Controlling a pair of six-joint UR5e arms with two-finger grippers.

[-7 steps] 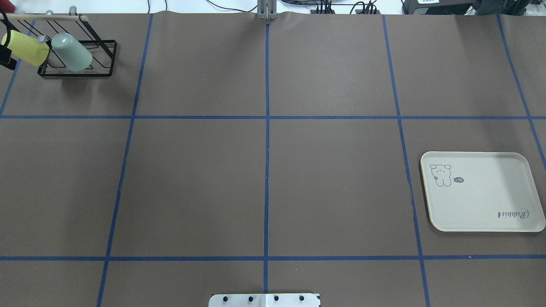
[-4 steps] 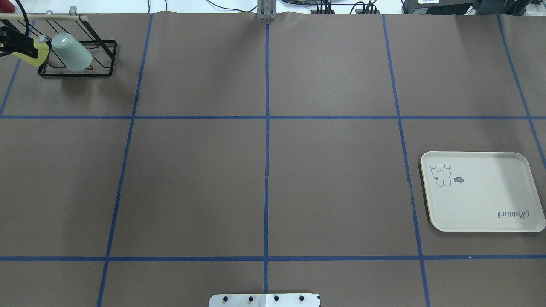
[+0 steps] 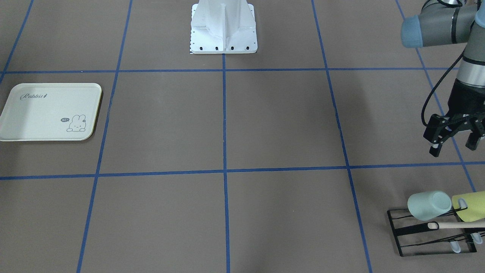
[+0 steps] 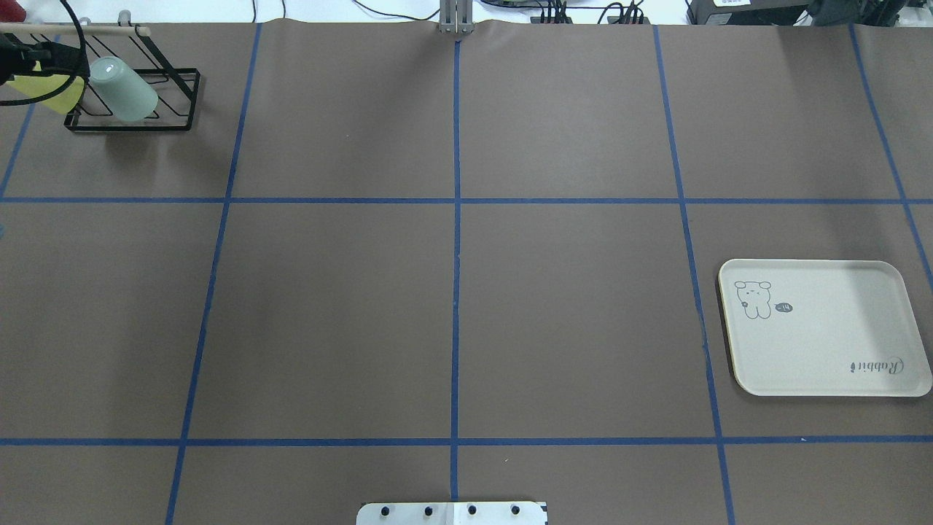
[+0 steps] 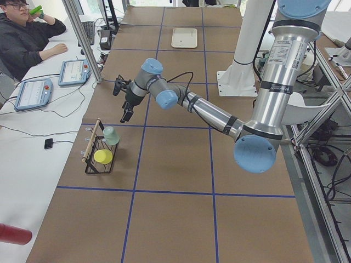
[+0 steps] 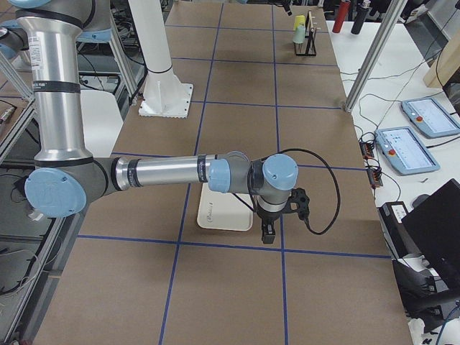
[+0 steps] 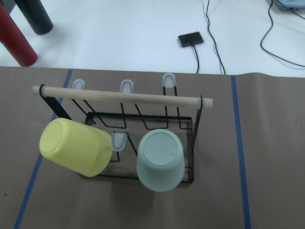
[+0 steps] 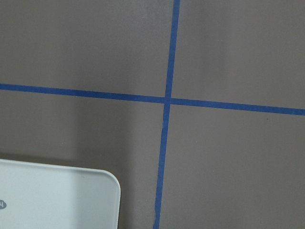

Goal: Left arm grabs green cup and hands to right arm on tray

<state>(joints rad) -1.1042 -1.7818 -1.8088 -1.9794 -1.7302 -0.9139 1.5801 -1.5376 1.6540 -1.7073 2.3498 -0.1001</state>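
The green cup (image 3: 430, 204) hangs tilted on the black wire rack (image 4: 127, 128), next to a yellow-green cup (image 3: 471, 206). It also shows in the overhead view (image 4: 124, 89) and, base towards the camera, in the left wrist view (image 7: 160, 160). My left gripper (image 3: 454, 146) is open and empty, held above the table just on the robot's side of the rack, apart from both cups. The cream tray (image 4: 838, 335) lies empty at the far right of the table. My right gripper (image 6: 267, 233) hangs by the tray's corner (image 8: 95, 191); it is open.
A wooden rod (image 7: 119, 95) runs across the rack's top above the cups. The rack sits near the table's far edge. Two bottles (image 7: 19, 33) and a cable lie on the white bench beyond. An operator (image 5: 24, 38) sits at that bench. The robot's base plate (image 3: 223, 41) stands at the middle of the table's near edge.
My left gripper has moved in from the overhead view's left edge, farther and to the right, and now covers part of the yellow-green cup. The cups, rack and tray have not moved.
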